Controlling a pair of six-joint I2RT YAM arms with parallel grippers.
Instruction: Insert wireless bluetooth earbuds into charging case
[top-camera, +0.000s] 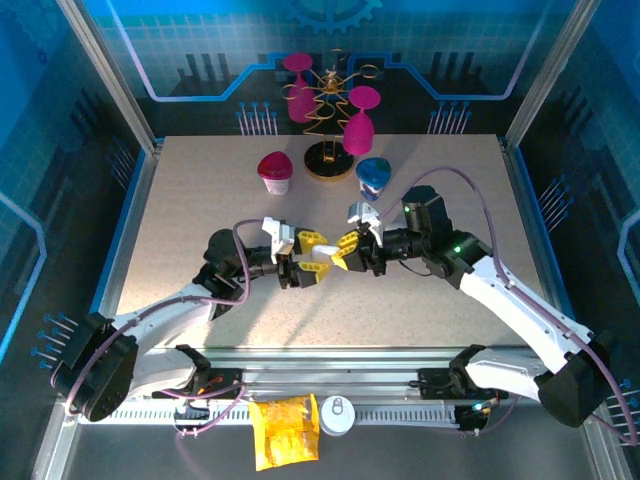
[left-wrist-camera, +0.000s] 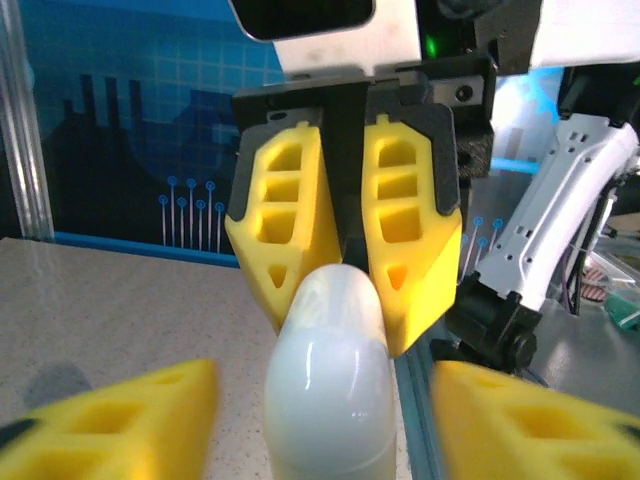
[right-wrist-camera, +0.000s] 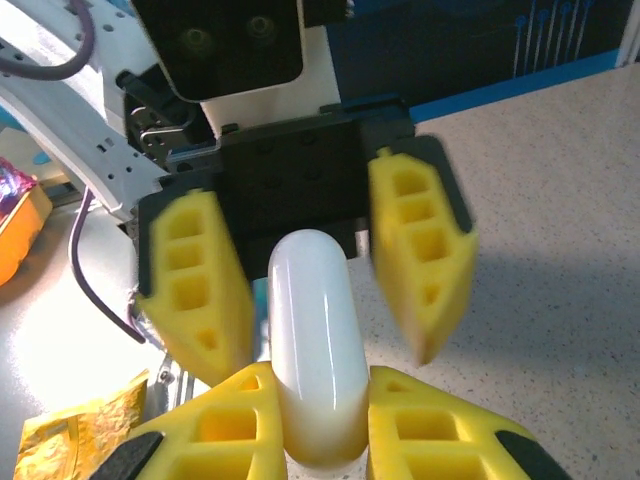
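Observation:
A white pill-shaped charging case (right-wrist-camera: 310, 310) hangs above the middle of the table, lying lengthwise between the two grippers. My right gripper (right-wrist-camera: 318, 392) is shut on one end of it, its yellow fingers (left-wrist-camera: 410, 230) pressed against both sides. My left gripper (left-wrist-camera: 325, 405) is open; its fingers (right-wrist-camera: 195, 280) stand apart on either side of the case's other end without touching it. From above, the left gripper (top-camera: 316, 252) and the right gripper (top-camera: 346, 250) meet tip to tip. The earbuds are out of view.
At the back of the table stand an upright pink cup (top-camera: 273, 170), a blue cup (top-camera: 373, 176) and a gold wire rack (top-camera: 330, 120) holding magenta glasses. A yellow packet (top-camera: 285, 430) and a white round lid (top-camera: 338, 415) lie by the near rail.

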